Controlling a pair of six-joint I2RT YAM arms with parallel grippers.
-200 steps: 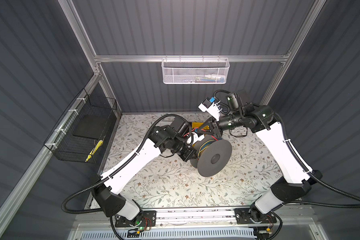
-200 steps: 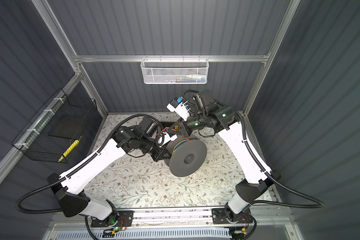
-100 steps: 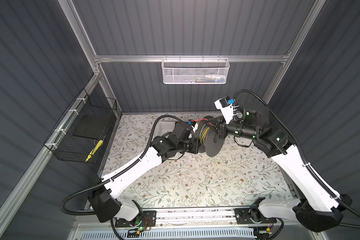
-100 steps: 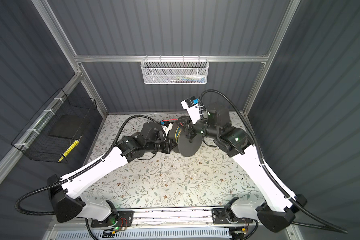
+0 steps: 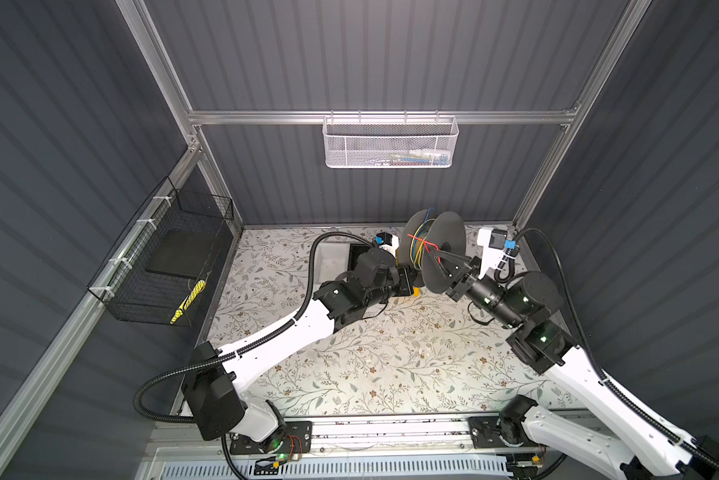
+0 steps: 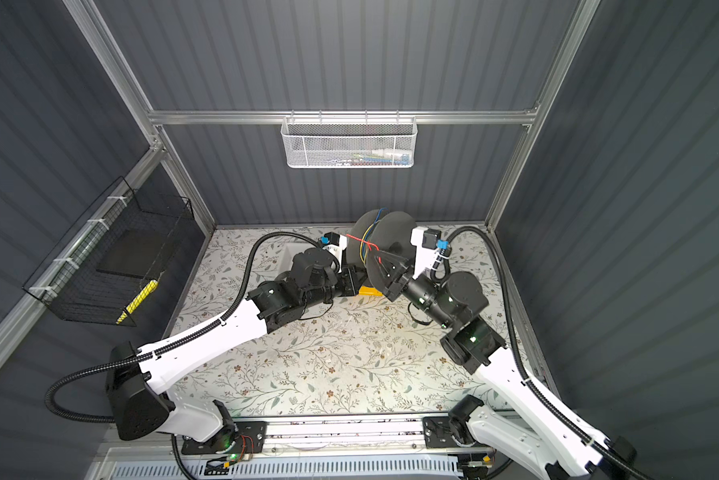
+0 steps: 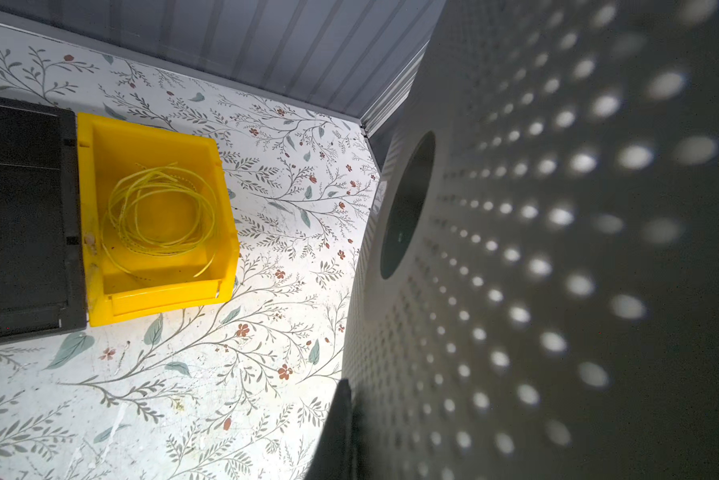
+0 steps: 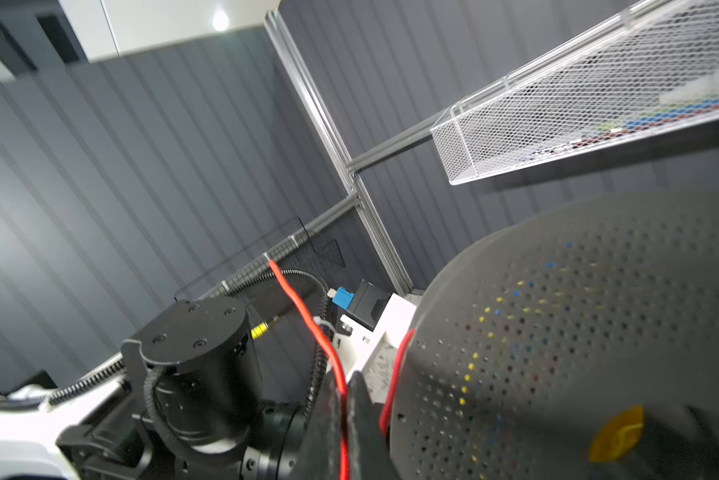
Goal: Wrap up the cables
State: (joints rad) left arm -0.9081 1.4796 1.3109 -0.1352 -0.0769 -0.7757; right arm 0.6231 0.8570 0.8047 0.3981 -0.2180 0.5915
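Two grips are set: left gripper [image 5: 411, 280] clamped on the spool [image 5: 449, 232] rim, right gripper [image 5: 435, 252] pinched shut on the red cable [image 8: 303, 311] beside the flange.

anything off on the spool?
Yes. The red cable, pinched in the right gripper, crosses the spool diagonally instead of lying in the windings, its free end poking past the flange. A blue end sticks out on top.
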